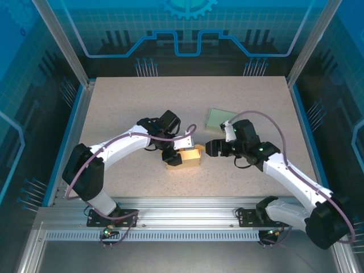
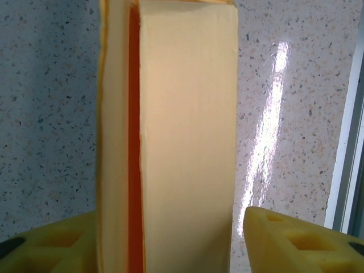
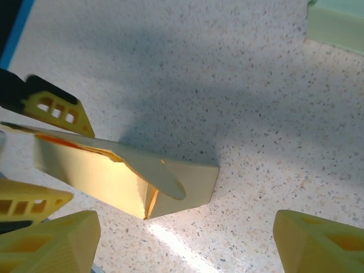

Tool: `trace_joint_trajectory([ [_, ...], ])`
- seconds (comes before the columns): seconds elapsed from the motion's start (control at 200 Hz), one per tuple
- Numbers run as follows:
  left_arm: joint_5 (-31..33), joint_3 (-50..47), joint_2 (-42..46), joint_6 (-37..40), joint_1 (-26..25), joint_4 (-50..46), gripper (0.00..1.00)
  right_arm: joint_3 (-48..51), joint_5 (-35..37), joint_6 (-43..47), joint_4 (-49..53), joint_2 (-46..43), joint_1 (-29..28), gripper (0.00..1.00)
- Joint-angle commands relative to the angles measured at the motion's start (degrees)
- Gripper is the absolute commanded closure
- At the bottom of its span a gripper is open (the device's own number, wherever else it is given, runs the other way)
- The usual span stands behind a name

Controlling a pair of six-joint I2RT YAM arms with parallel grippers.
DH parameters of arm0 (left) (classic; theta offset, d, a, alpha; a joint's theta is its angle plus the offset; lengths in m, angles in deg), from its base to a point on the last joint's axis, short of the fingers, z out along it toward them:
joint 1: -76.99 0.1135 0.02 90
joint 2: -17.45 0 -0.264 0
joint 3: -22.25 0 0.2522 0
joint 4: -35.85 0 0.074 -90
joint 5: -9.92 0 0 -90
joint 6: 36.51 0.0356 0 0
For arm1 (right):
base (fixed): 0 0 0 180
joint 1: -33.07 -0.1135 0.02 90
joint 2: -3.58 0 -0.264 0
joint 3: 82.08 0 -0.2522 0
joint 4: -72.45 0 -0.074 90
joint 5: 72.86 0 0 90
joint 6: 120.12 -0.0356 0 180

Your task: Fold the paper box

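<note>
the box (image 1: 187,157) lies with its long axis toward the right gripper (image 1: 210,149), wide open and empty just beside its flapped end; the left gripper (image 1: 173,157) straddles the other end, jaws parted, not clamping

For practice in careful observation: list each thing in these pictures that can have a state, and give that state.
paper box: on the table, one end flap untucked.
left gripper: open, straddling the box.
right gripper: open, empty.
green paper piece: on the table, untouched.
</note>
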Motion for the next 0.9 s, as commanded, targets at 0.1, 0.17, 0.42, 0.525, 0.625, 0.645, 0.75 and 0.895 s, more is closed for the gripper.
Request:
trace_joint_trajectory([
  [0.1,1.19,-3.45,4.85,0.3,0.34,2.56,0.26,-4.3,8.18,0.42,-4.07,6.78,-5.68,0.13],
  [0.17,1.48,-4.81,6.42,0.22,0.35,4.56,0.26,-5.81,9.82,0.5,-4.03,9.08,-7.05,0.12],
  [0.42,7.35,-12.24,13.6,-3.39,0.52,14.71,0.25,-8.14,14.96,0.22,-3.45,15.61,-8.55,0.12],
  [0.525,9.78,-16.94,18.81,-7.59,0.61,21.72,0.25,-7.72,16.82,0.54,-3.15,16.33,-9.55,0.12],
  [0.625,13.6,-21.94,24.26,-14.47,0.66,30.26,0.26,-6.74,17.43,0.71,-3.45,16.14,-10.18,0.12],
  [0.645,14.1,-22.67,25.18,-16.18,0.69,31.34,0.27,-6.73,17.48,0.75,-3.57,16.05,-10.31,0.12],
  [0.75,17.11,-25.04,28.55,-26.7,0.7,34.96,0.35,-4.98,17.65,0.85,-4.33,15.78,-10.63,0.12],
  [0.895,17.03,-27.48,29.52,-37.2,0.7,35.95,0.34,-5.3,17.64,1.05,-4.82,16.58,-11.05,0.12],
])
